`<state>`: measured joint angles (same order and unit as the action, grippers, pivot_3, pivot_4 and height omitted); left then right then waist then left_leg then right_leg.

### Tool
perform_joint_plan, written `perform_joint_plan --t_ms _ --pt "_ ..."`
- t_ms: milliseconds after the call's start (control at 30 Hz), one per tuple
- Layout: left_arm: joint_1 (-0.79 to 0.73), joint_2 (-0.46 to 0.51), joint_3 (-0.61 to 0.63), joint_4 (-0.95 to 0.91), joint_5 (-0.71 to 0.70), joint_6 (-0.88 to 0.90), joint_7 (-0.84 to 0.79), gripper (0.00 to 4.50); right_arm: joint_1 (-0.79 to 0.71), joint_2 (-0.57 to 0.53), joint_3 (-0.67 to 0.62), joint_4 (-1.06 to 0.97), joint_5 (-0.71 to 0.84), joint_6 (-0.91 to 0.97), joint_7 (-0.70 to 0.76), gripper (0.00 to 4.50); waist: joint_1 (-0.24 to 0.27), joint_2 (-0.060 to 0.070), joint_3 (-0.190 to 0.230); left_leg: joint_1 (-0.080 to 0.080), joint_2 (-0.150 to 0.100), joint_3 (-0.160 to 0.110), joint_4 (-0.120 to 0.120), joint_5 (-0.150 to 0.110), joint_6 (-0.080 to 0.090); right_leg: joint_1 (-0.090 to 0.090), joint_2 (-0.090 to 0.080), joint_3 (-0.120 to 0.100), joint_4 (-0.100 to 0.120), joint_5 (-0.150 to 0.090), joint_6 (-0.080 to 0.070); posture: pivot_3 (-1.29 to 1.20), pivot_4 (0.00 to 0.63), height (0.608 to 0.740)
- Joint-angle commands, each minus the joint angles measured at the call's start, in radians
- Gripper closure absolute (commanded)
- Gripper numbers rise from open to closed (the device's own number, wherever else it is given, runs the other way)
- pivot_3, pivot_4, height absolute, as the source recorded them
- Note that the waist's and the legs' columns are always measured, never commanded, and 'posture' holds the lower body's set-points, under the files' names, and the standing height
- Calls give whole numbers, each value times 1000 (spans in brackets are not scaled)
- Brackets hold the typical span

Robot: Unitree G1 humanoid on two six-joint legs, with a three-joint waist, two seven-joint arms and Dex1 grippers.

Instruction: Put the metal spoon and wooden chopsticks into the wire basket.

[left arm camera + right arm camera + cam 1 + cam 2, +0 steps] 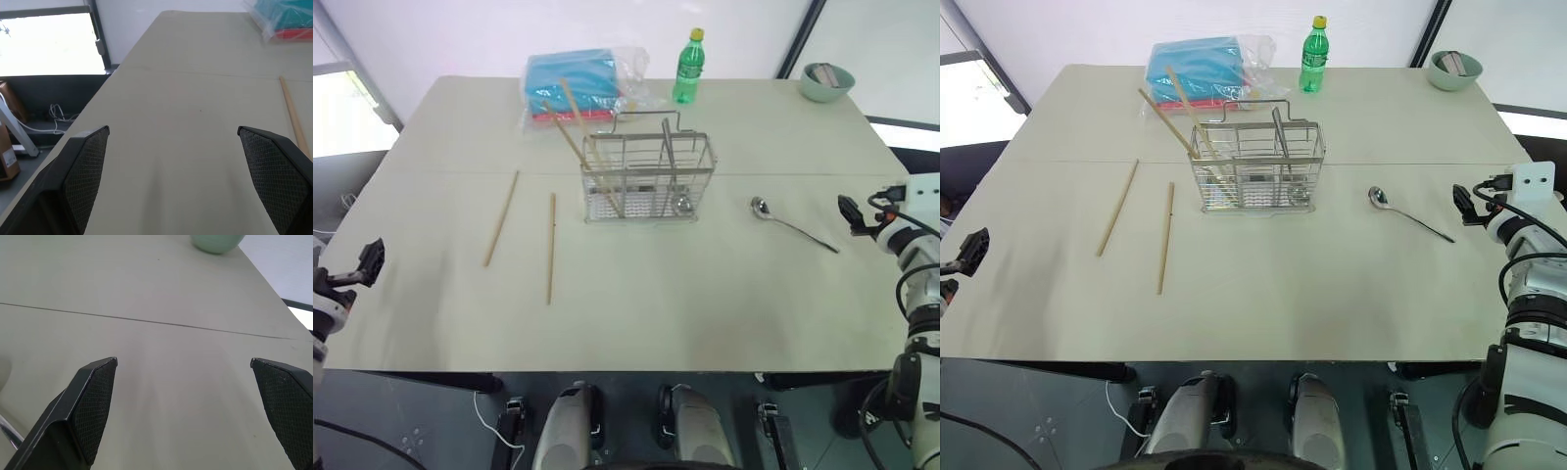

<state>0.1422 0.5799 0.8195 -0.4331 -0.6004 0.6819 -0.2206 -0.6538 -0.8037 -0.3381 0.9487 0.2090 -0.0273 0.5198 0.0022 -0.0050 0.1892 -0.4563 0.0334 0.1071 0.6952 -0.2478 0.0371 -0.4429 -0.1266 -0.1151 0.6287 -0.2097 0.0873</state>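
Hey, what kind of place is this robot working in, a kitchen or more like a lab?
Likely a lab or test room, not a kitchen: one bare beige table staged with a wire basket, loose wooden chopsticks and a metal spoon, against plain white walls, with loose cables on the floor.

Right arm (pixel 1528 294) is chunky white shells stacked over black joint segments, with thin black cables looping along the outside and a little white square block with two small dark dots near the wrist. Both grippers, left gripper (pixel 171 171) and right gripper (pixel 186 406), have matte black wedge-shaped fingers (pixel 95 406) with a fine diamond-grid texture on the inner pads.
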Motion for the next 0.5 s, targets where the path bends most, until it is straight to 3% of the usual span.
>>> perform_joint_plan --t_ms 33,500 --pt "-11 5 36 -11 -10 -13 11 80 -27 -5 -10 -3 3 -19 -3 0 0 0 0 0 0 0 0 0 0 0 0 0 0 0 0 0 150 707" --pt "-31 37 38 10 -8 -14 10 80 -32 -4 -13 10 5 -28 -4 0 -1 0 0 0 0 0 0 0 0 0 0 0 0 0 0 0 150 707"
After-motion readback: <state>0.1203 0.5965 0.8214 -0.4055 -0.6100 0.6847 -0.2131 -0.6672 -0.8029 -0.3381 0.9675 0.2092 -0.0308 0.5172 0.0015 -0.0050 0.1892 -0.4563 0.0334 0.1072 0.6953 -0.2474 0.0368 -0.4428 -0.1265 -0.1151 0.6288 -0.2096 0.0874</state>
